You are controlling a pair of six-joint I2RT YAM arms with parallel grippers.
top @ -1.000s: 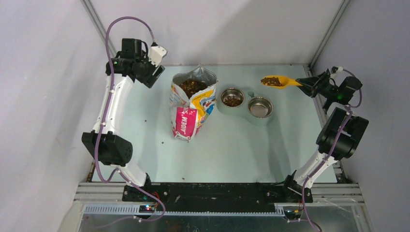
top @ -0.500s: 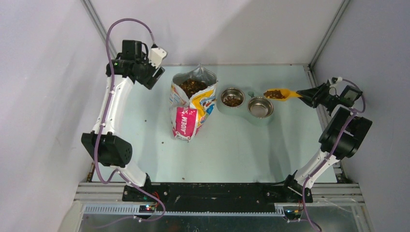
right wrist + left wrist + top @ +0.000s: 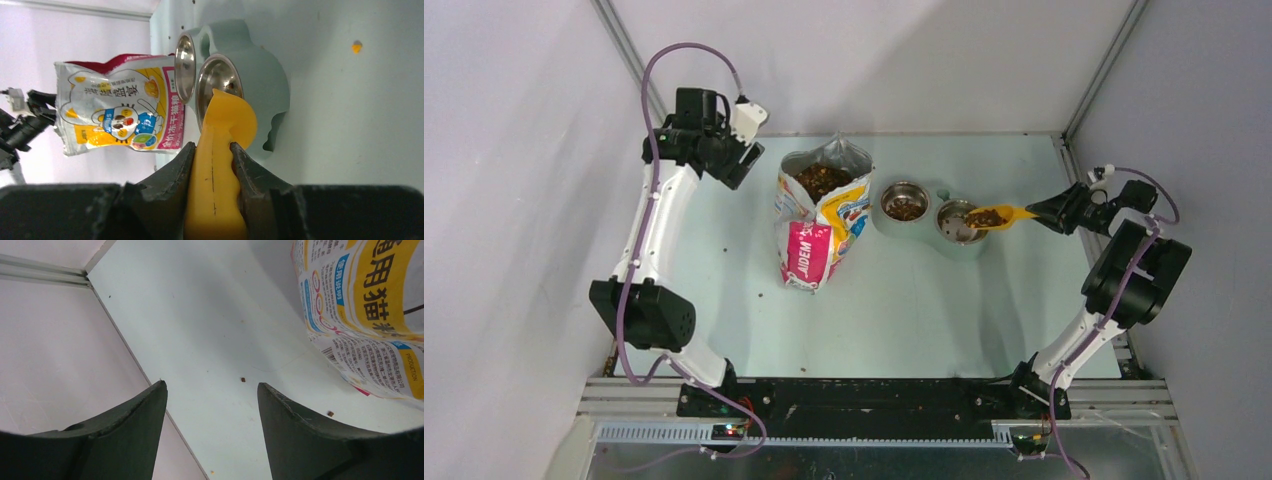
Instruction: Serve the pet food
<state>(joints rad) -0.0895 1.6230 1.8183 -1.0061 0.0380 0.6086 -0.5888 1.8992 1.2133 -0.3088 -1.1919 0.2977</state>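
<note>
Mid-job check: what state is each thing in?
Bag: upright, top open, pet food inside.
Left bowl: some pet food in it.
Right bowl: no pet food visible.
Scoop: loaded with pet food, over the right bowl's rim.
Left end effector: open, empty.
Right end effector: shut on the scoop.

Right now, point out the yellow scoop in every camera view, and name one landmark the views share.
Top external: the yellow scoop is right of centre, its head over the right-hand steel bowl, handle in the right gripper.
Left wrist: not in it.
Right wrist: the scoop stands bottom centre between the gripper's fingers.
Shared landmark: the cat-food bag, at the right edge of the left-wrist view and left in the right-wrist view.
</note>
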